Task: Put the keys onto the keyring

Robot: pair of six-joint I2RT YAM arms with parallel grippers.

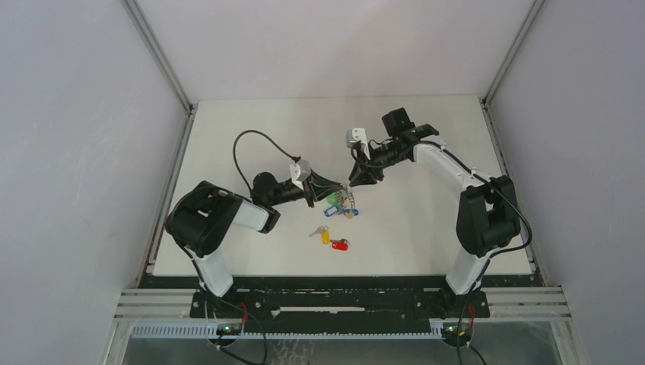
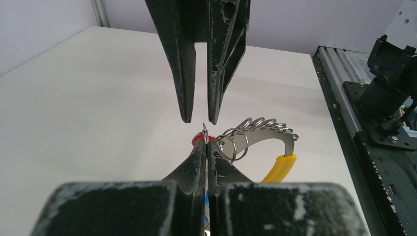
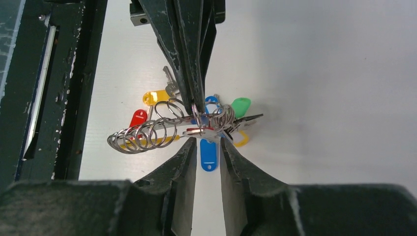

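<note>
The keyring (image 1: 344, 203), a bunch of silver rings on a curved metal band (image 2: 268, 133) with a yellow end and blue and green tags, hangs just above the table's middle. My left gripper (image 2: 206, 143) is shut on one of its thin rings, and a bit of red shows behind the tips. My right gripper (image 3: 207, 142) faces it tip to tip, open, its fingers just short of the bunch, with a blue tag (image 3: 208, 155) showing through the gap. Two loose keys lie on the table nearer the bases, one with a yellow tag (image 1: 325, 236) and one with a red tag (image 1: 340, 245).
The white table (image 1: 426, 228) is walled by grey panels at the back and on both sides. A black cable (image 1: 243, 144) loops from the left arm over the table. A dark metal rail (image 2: 354, 128) runs along the near edge.
</note>
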